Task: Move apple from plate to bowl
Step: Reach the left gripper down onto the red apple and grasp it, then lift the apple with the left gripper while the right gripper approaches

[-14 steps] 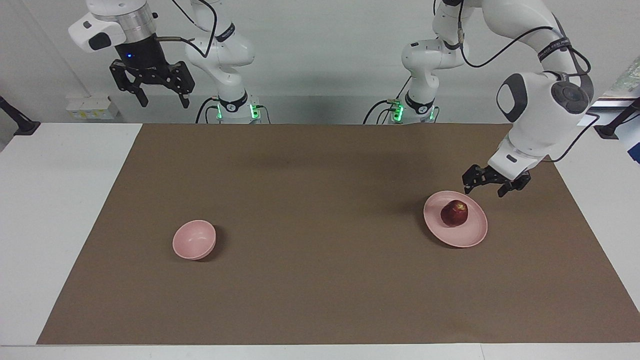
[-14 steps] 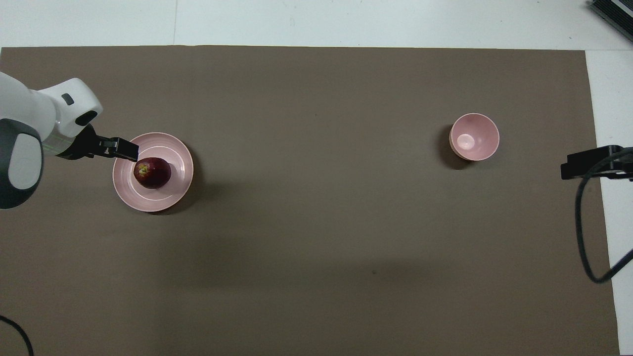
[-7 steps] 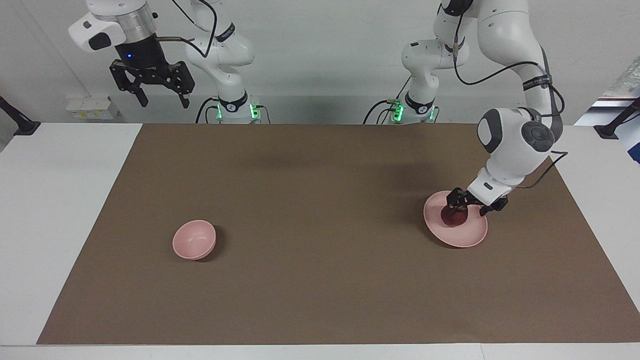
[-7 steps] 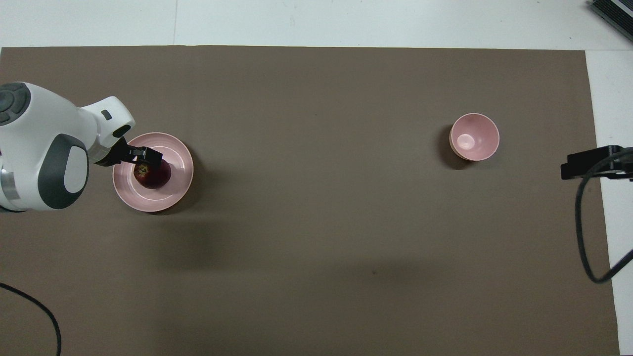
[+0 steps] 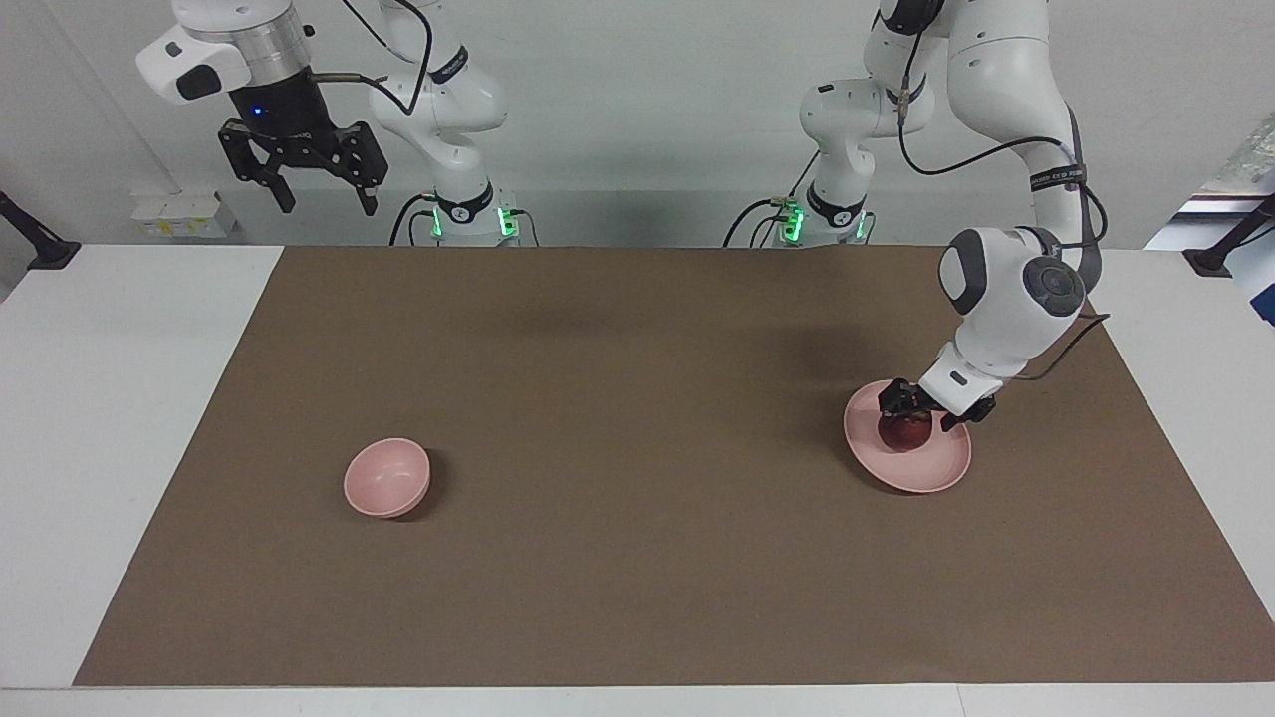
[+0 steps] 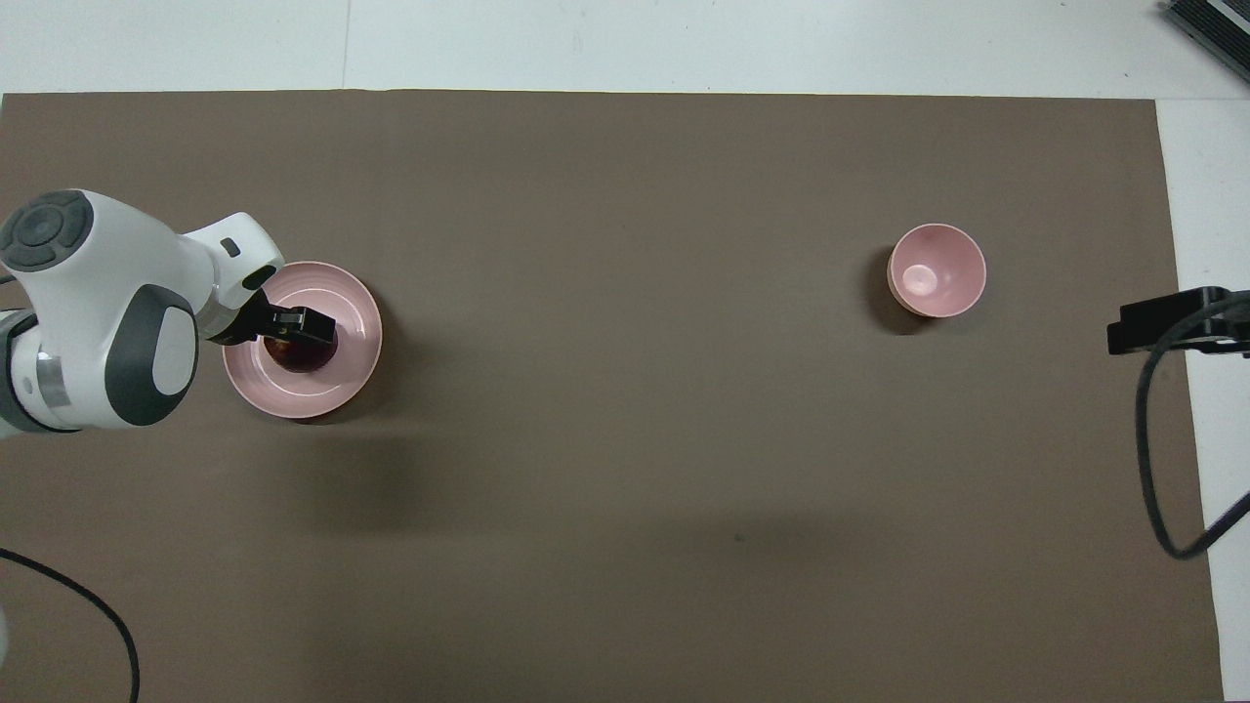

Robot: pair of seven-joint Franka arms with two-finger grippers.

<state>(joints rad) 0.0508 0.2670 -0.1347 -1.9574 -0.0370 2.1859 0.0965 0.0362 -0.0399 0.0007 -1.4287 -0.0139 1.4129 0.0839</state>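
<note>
With the left gripper [image 5: 912,410] low over the apple [image 5: 904,432] on the plate [image 5: 931,468] at the left arm's end of the counter, jaws spread, I should centre them around it before closing, while the right gripper [image 5: 316,187] waits high, jaws spread.

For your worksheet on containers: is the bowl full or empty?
Empty: the overhead view shows the bowl's bare pink inside; the apple lies on the plate.

Bare brown mat [image 5: 637,448] lies between plate [image 5: 931,473] and bowl [image 5: 386,478], at the plate's nine o'clock in the facing view.
</note>
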